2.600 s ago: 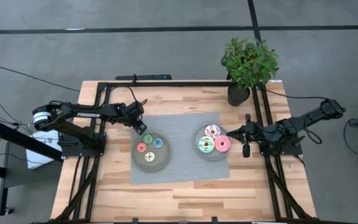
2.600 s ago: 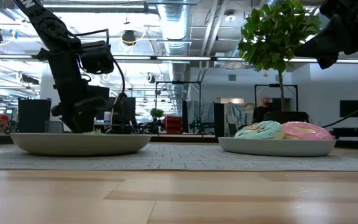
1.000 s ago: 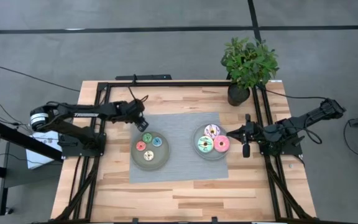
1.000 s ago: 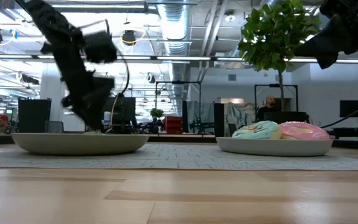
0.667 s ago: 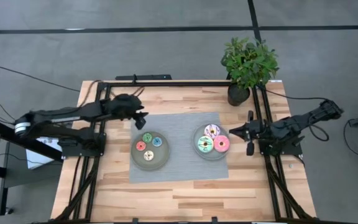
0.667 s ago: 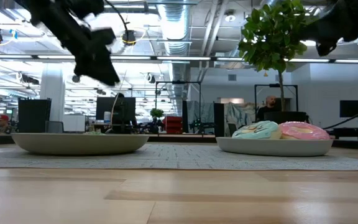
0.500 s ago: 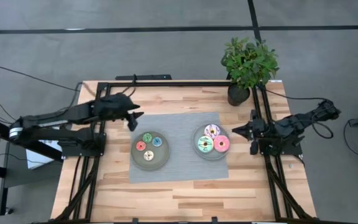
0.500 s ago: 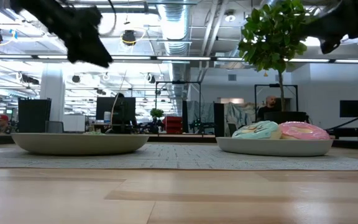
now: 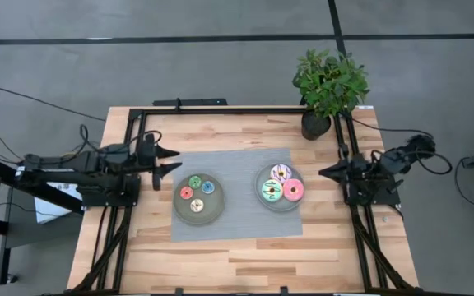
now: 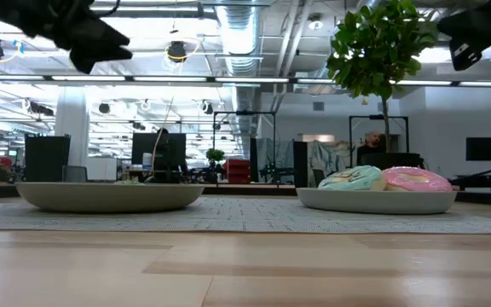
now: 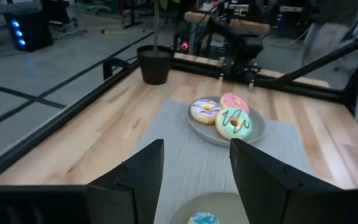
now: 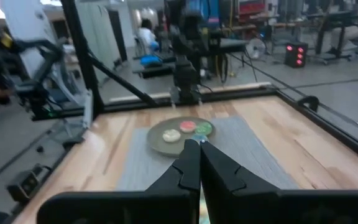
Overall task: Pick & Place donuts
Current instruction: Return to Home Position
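Donuts (image 9: 197,194) sit on two plates (image 9: 217,210) on the grey mat (image 9: 237,164), small at 9 o'clock, big at 3. At 9 the left gripper (image 9: 174,159) is spread apart, at 3 the right gripper (image 9: 323,172) is pinched together. Plant (image 9: 329,82) at 1, wood table (image 9: 245,255).

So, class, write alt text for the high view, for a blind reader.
On a grey placemat, the left grey round plate holds four small toy ring donuts, the right plate three large ones. The left gripper and right gripper hang either side, empty.
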{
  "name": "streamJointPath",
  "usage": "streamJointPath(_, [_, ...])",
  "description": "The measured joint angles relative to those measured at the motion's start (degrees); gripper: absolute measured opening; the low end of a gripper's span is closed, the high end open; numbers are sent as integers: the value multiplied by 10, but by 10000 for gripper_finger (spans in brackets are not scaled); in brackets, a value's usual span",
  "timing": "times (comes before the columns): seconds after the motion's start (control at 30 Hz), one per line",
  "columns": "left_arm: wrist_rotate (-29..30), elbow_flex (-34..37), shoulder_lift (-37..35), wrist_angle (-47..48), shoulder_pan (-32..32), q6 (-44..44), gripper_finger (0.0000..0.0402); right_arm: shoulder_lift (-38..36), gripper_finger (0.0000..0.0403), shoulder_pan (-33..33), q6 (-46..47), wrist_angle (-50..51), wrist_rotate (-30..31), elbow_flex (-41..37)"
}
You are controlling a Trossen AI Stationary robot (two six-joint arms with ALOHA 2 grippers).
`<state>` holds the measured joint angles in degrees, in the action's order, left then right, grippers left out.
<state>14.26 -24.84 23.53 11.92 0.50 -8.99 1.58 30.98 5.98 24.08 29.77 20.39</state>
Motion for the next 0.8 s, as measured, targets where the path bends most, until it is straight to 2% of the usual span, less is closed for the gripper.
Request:
streamJointPath(0.2, [1,82,-71,-49,-29,-6,177,-14,1,20,-13,-5,1,-1])
streamJointPath(0.3, [0,112,-105,-74,-36,-6,177,-15,1,24,-30,-45,2,-17])
streamJointPath(0.63, [-1,165,-189,-71,-39,11,177,-15,1,24,-62,-105,-15,-60])
streamJointPath(0.8, [-34,182,-230,-66,-39,30,177,-15,1,24,-99,-140,-28,-72])
